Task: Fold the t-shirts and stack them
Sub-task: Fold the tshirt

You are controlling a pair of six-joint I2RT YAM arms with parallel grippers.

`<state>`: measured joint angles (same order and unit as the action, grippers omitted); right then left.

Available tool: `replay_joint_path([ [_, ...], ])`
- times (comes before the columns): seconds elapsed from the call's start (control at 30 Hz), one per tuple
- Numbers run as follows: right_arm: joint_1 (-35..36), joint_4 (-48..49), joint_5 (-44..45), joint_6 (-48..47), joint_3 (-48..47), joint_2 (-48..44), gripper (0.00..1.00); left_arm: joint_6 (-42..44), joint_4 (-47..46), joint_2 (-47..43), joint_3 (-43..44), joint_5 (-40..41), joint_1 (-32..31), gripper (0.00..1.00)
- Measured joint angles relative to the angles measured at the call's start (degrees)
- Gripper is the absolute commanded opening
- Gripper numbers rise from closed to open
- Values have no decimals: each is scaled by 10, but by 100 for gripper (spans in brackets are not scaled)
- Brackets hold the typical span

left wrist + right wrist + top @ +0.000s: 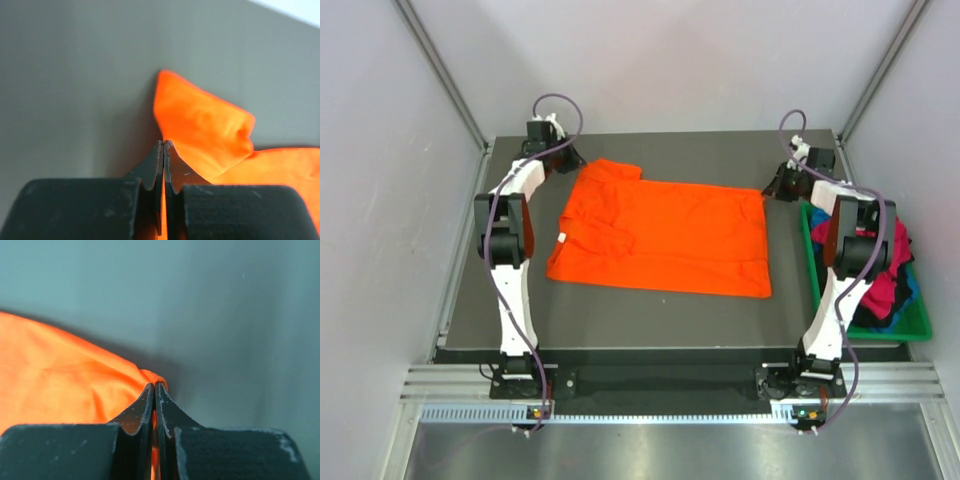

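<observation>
The orange t-shirt [665, 232] lies spread flat in the middle of the dark table [620, 320], its collar toward the left. My left gripper [570, 163] is at the shirt's far left corner, by the sleeve. In the left wrist view that gripper [164, 144] is shut, with orange cloth [205, 125] pinched between its jaws. At the shirt's far right corner my right gripper [772, 190] is likewise shut, and the right wrist view shows it [154, 386] clamping the orange hem [75, 375]. Magenta-red and blue t-shirts [890, 275] lie crumpled in the bin.
A green plastic bin [918, 322] sits along the table's right edge beside the right arm. Grey walls enclose the table at the back and on both sides. The arm bases stand at the near edge.
</observation>
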<state>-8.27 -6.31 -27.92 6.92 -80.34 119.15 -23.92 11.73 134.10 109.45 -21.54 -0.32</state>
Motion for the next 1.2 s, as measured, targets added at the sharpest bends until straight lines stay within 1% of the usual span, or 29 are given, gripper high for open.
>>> replay_joint_path([
  [0.2, 0, 74, -4, 27, 32, -24, 0, -5, -20, -39, -20, -6, 10, 0],
  [0.33, 3, 101, 0, 37, 68, -50, 0, -5, -29, -70, -60, -7, 14, 0],
  [0.5, 4, 112, 20, 47, 104, -97, 0, -4, -34, -113, -123, -7, 15, 0],
  [0.8, 4, 152, 51, 95, 252, -219, 0, 5, -38, -224, -263, 17, 15, 0],
  [1.07, 7, 155, 70, 127, 341, -287, 0, 15, -46, -326, -380, 30, 15, 0],
  [1.2, 7, 155, 76, 130, 374, -330, 0, 23, -44, -365, -422, 41, 15, 0],
])
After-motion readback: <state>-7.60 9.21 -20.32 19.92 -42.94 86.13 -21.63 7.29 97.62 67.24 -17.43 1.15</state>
